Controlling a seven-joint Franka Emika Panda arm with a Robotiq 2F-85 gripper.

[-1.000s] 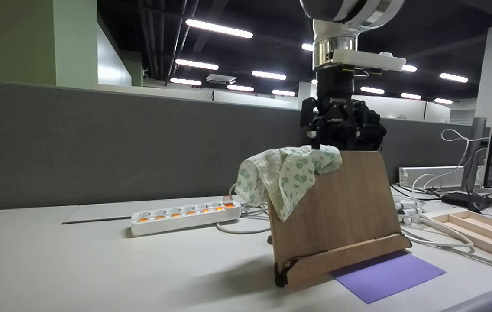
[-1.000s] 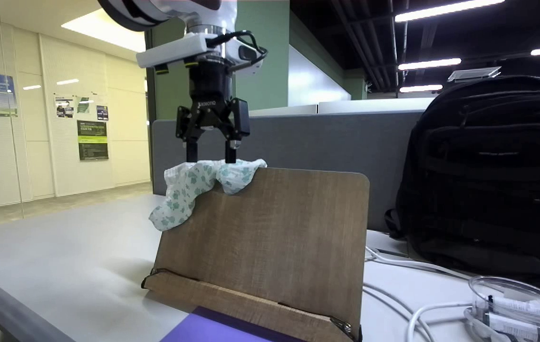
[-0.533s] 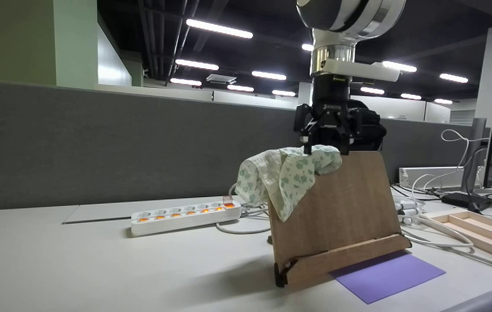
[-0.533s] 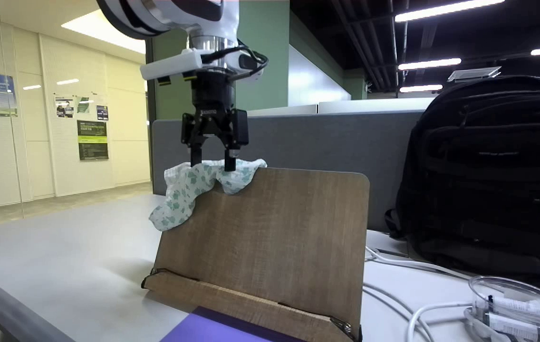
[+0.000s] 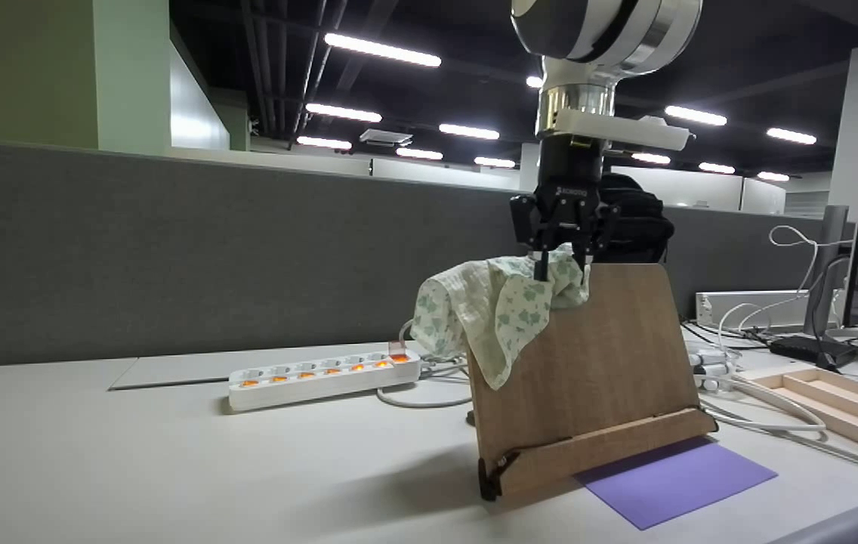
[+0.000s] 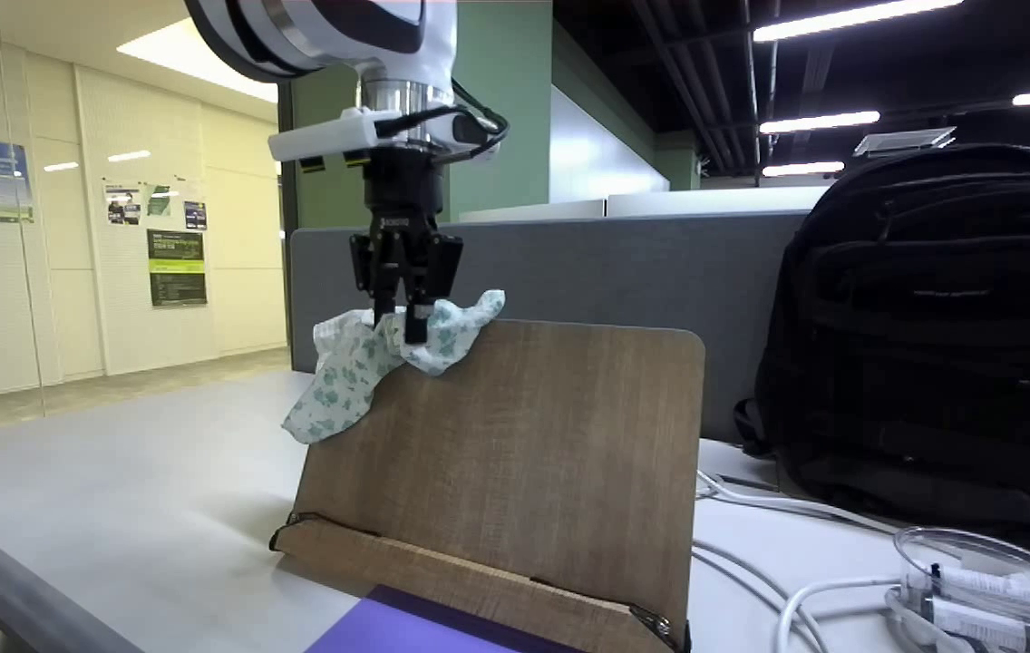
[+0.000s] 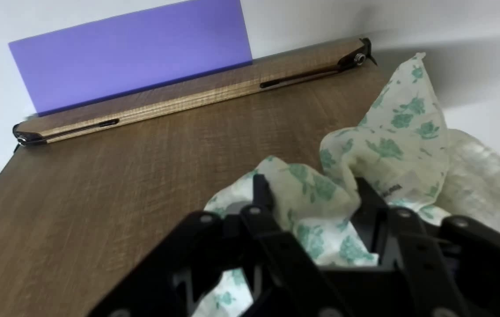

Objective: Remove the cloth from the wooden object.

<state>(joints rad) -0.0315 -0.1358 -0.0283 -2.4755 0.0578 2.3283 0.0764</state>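
A pale cloth with green leaf prints [image 5: 520,325] [image 6: 338,394] drapes over the top corner of the wooden object [image 5: 610,347] [image 6: 533,435], a tilted board with a ledge along its bottom. My gripper [image 5: 563,270] [image 6: 399,328] points down at the board's top edge, its fingertips among the cloth. In the wrist view, a raised fold of cloth [image 7: 316,189] bunches between the two fingers [image 7: 262,189], which still stand apart with the jaws partly closed. More cloth hangs beyond the finger on the image's right. The board's edge under the gripper is hidden by cloth.
A purple sheet [image 5: 678,480] lies under the board's front. A white power strip [image 5: 323,380] and cables rest nearby. A black backpack [image 6: 932,345], a clear container [image 6: 991,580] and a light wooden tray [image 5: 844,408] stand around. A grey partition [image 5: 233,257] runs behind.
My gripper has come down onto the cloth and its fingers have drawn closer together. The cloth between them has bunched up, and its end by the board's top edge has lifted slightly.
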